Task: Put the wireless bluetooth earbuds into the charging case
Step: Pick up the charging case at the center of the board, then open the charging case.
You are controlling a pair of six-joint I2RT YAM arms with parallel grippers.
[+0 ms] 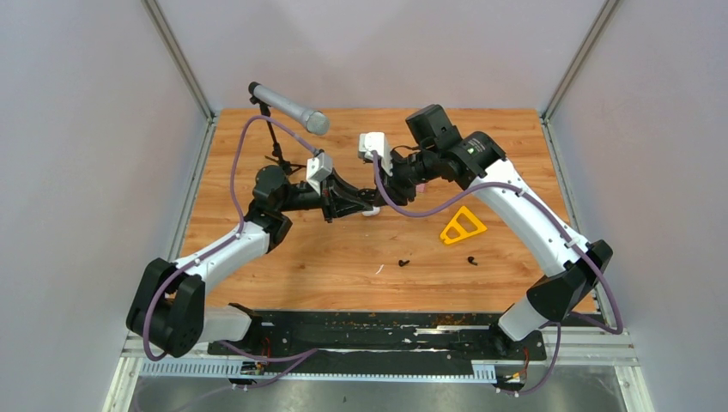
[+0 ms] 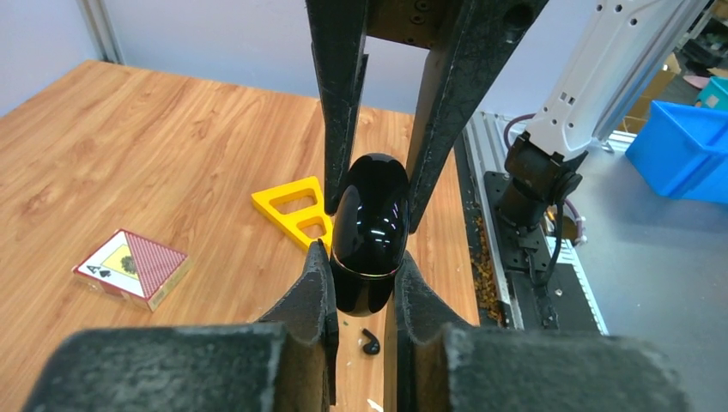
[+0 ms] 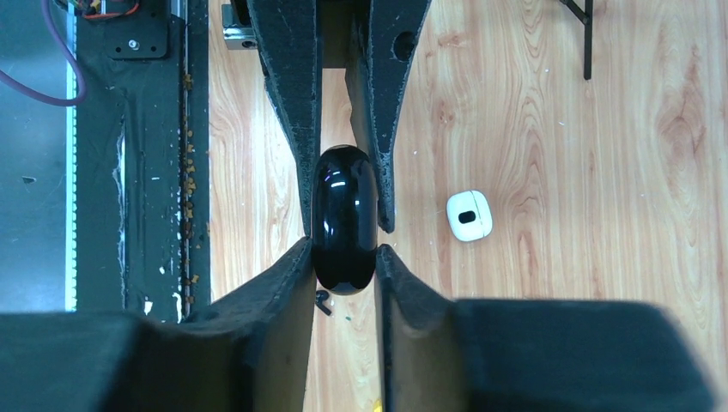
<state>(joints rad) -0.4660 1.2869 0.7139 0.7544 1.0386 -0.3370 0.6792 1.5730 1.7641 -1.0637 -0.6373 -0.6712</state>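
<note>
Tabletop (image 1: 343, 266) (wood), black earbuds (image 1: 403, 262), pale walls (image 1: 77, 129)

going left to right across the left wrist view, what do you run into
playing card box → yellow triangle → black charging case → right arm → blue bin

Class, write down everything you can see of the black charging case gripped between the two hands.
The black charging case is a smooth, glossy, rounded oval shell, plastic by its look, with a thin seam around it; it appears closed. It is held in the air above the wooden table, pinched from opposite ends by the left hand and the right hand, which press its sides. Nothing else touches it.
</note>
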